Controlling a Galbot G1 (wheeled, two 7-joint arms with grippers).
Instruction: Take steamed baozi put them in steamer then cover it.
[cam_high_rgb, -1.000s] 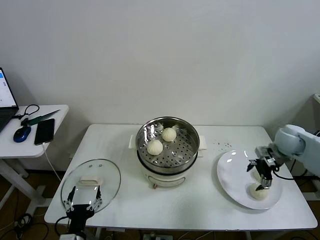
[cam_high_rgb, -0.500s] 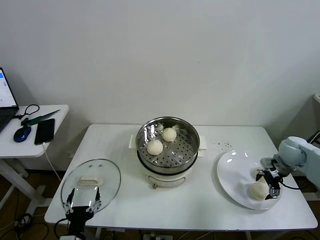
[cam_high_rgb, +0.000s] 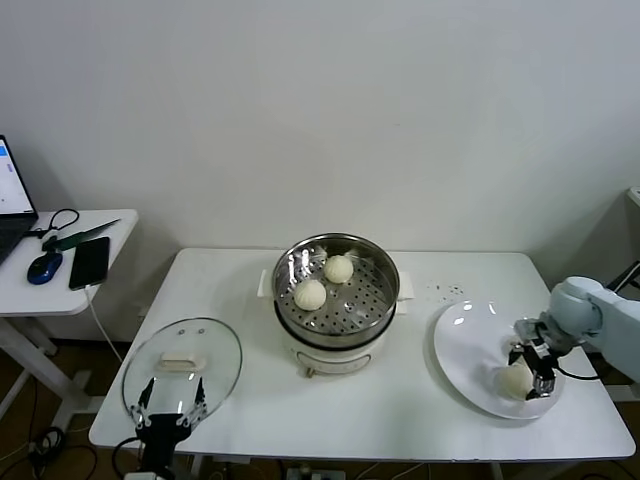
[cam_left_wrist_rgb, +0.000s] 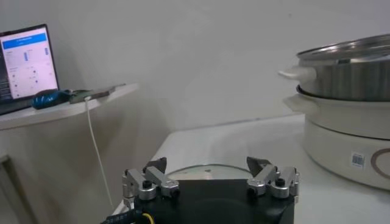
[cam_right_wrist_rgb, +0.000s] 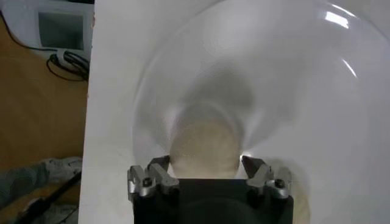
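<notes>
The right hand (cam_high_rgb: 534, 372) is sitting low over the white plate (cam_high_rgb: 462, 338) at the right end of the bench (cam_high_rgb: 240, 300), its fingers (cam_right_wrist_rgb: 153, 180) straddling a steamed baozi (cam_right_wrist_rgb: 203, 148) that is lying on the plate; from the wrist view the bun is filling the gap between them, but I cannot tell whether they are pressing on it yet, so I would call it a grasp being formed rather than a firm hold. Two more baozi (cam_high_rgb: 310, 294) are already resting on the perforated tray of the steamer (cam_high_rgb: 336, 345) in the middle of the bench. The cover (cam_high_rgb: 182, 372) is lying flat near the front left corner, and the left hand (cam_high_rgb: 171, 411) is waiting just in front of it with its fingers spread wide, gripping nothing. To do this step well, I would say the right hand should be squeezing gently, since soft dough dents easily, keeping the bun centred between the fingers, then lifting straight up clear of the plate rim before swinging across to an unoccupied spot on the tray.
</notes>
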